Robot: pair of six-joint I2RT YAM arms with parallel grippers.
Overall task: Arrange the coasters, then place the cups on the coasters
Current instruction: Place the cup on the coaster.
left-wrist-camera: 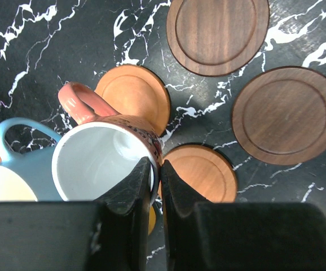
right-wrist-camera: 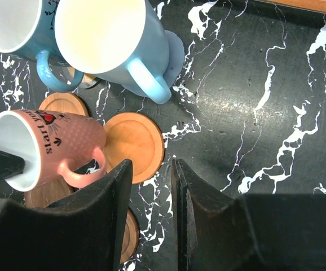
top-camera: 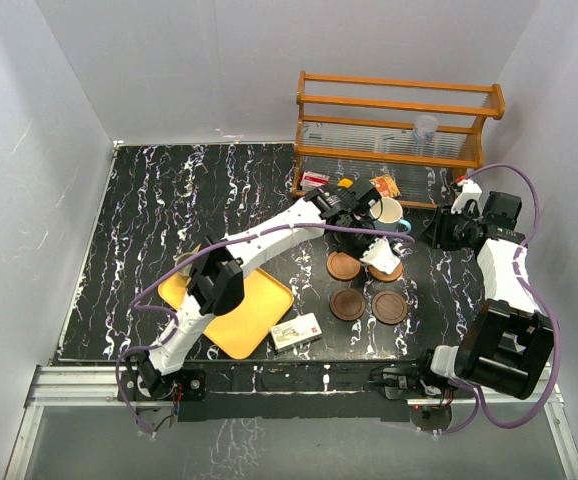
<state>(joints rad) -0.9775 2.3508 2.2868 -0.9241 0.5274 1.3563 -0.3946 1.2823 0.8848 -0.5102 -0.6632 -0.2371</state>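
Left gripper [left-wrist-camera: 156, 169]: we see it pinching the pink mug [left-wrist-camera: 104, 161] by the rim.
Mug position: tilted, partly over an orange coaster [left-wrist-camera: 137, 93], beside a blue mug [left-wrist-camera: 27, 166].
Right gripper [right-wrist-camera: 152, 165]: narrow gap, holding nothing that we see.

light blue cup [left-wrist-camera: 27, 164] cropped, coaster [left-wrist-camera: 205, 172] half hidden

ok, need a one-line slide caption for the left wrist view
Left gripper pinches the rim of the pink mug beside two orange-brown coasters, two dark brown coasters nearby.
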